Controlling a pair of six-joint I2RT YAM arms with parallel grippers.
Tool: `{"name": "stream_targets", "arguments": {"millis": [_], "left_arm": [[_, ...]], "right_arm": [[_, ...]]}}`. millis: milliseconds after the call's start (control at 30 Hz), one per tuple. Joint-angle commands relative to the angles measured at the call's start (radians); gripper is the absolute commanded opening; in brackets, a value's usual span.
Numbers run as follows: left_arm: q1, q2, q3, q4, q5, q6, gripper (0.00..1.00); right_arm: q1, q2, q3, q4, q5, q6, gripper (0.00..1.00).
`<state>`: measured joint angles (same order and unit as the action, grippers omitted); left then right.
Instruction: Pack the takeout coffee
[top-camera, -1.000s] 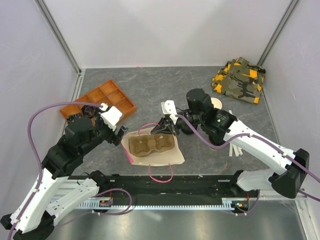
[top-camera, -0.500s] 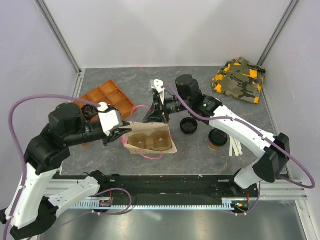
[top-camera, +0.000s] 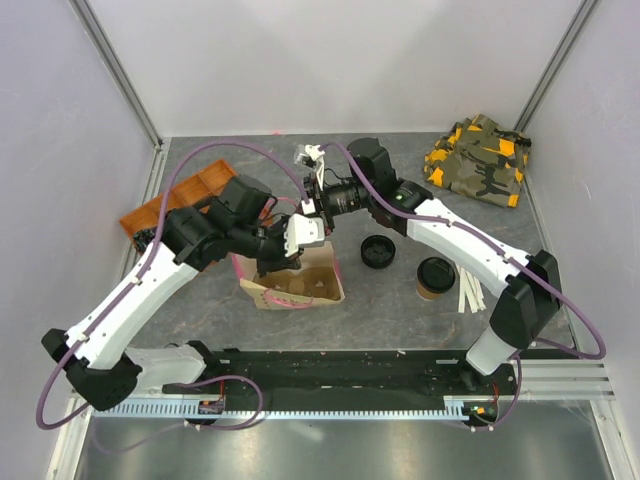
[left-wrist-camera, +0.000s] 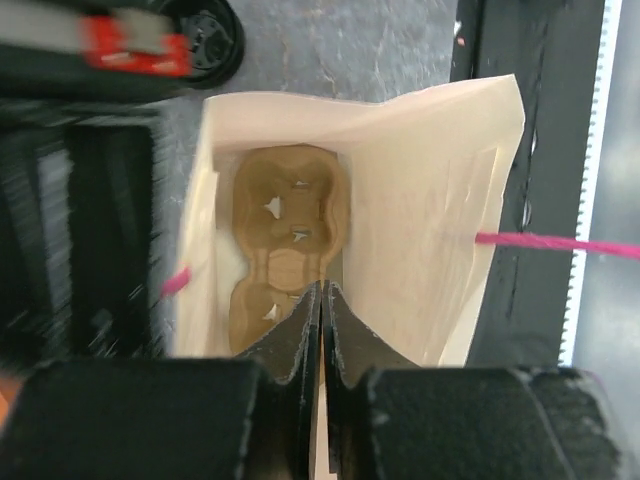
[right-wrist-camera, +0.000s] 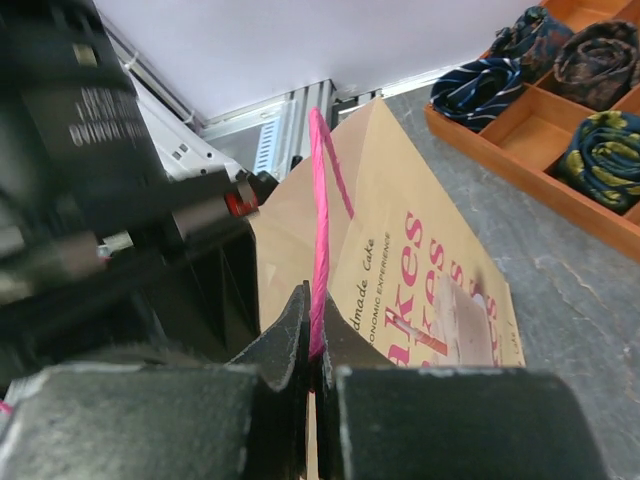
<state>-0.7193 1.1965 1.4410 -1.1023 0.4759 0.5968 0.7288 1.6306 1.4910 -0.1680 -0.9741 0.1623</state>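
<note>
An orange tray is laid on the grey table at nine o'clock, camouflage cloth at two, paper bag at seven, takeout coffee and loose lid at four.

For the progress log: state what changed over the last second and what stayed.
The paper bag still stands open, cup carrier inside. The left gripper swung in and is shut over its opening; the right gripper pinches an edge at the pink handle. The takeout coffee, loose lid and orange tray stayed put.

Camo cloth far rt – orange tray left w/ ties.
</note>
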Motion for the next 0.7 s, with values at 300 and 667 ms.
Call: {"name": "stream_targets", "arguments": {"millis": [300, 667], "left_arm": [[-0.080, -0.035, -0.274, 0.064, -0.074, 0.159, 0.05], [0.047, -0.015, -0.301, 0.110, 0.009, 0.270, 0.02]], "right_arm": [[-0.060, 0.080, 0.061, 0.193, -0.138, 0.224, 0.00], [-0.060, 0.089, 0.051, 0.188, -0.216, 0.192, 0.00]]}}
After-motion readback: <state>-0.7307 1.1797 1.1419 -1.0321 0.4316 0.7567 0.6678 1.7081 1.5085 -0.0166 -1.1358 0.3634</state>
